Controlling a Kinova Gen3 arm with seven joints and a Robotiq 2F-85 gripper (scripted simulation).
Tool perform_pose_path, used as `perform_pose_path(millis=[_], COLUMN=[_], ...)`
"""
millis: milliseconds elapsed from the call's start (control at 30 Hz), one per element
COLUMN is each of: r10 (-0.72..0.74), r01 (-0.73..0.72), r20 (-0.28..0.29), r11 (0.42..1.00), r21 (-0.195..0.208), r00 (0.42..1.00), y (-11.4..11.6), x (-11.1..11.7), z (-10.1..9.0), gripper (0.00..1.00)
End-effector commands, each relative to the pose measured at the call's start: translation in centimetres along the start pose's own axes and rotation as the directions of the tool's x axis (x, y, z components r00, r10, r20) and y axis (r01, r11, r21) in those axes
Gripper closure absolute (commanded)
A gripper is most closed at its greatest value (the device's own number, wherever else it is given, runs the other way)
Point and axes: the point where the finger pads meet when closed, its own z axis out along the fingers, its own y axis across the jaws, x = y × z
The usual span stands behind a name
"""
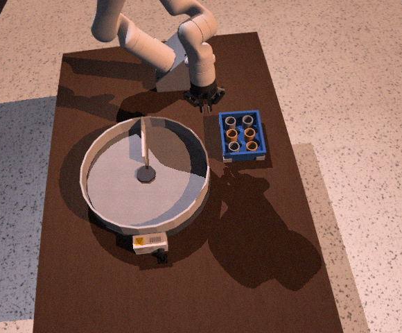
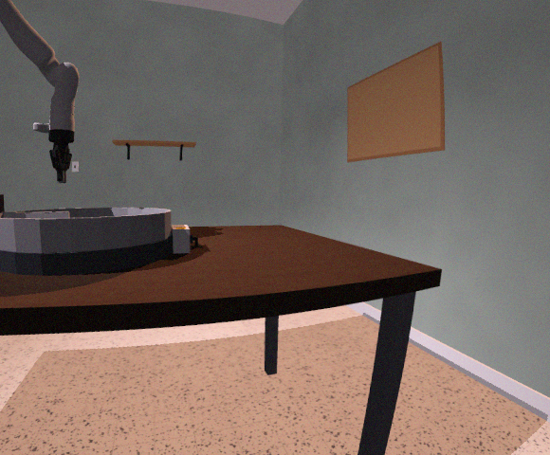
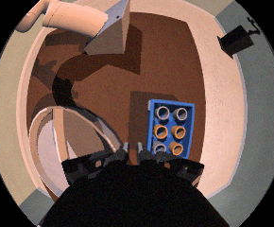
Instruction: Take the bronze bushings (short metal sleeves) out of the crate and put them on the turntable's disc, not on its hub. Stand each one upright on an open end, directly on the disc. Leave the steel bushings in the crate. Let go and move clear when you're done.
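Note:
My gripper [image 1: 205, 110] [image 2: 62, 181] [image 3: 132, 148] hangs above the table between the turntable and the crate. Its fingers are nearly together with nothing between them. The blue crate [image 1: 244, 156] [image 3: 191, 129] holds three bronze bushings: one [image 1: 231, 139] [image 3: 161, 137] in the middle left, one [image 1: 249, 139] in the middle right, one [image 1: 251, 149] at the front right. Three steel bushings stand in the back left [image 1: 230, 127], back right [image 1: 247, 125] and front left. The turntable's pale disc [image 1: 118, 193] bears no bushing that I can see. Its dark hub [image 1: 145, 174] is at the centre.
A tall round wall [image 1: 83, 172] [image 2: 94, 235] surrounds the disc. An upright divider [image 1: 143, 141] [image 3: 59, 132] runs from the back of that wall to near the hub. A white control box [image 1: 150, 243] [image 2: 180, 240] sits at the turntable's front. The arm's base is behind the turntable.

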Motion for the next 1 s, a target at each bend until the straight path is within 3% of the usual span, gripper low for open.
perform_pose_path(millis=[0, 167, 333, 967], r10=[-0.017, -0.017, -0.017, -0.017], r01=[0.017, 0.017, 0.017, 0.017], r20=[-0.001, -0.001, -0.001, -0.002], r11=[0.999, 0.999, 0.999, 0.999], r21=[0.043, 0.043, 0.043, 0.043], r00=[1.0, 1.0, 1.0, 1.0], y=[3.2, 8.5, 10.0, 10.3], x=[-0.3, -0.1, 0.0, 0.0], z=[2.6, 4.5, 5.1, 5.2], gripper=[0.88, 0.88, 0.88, 0.88])
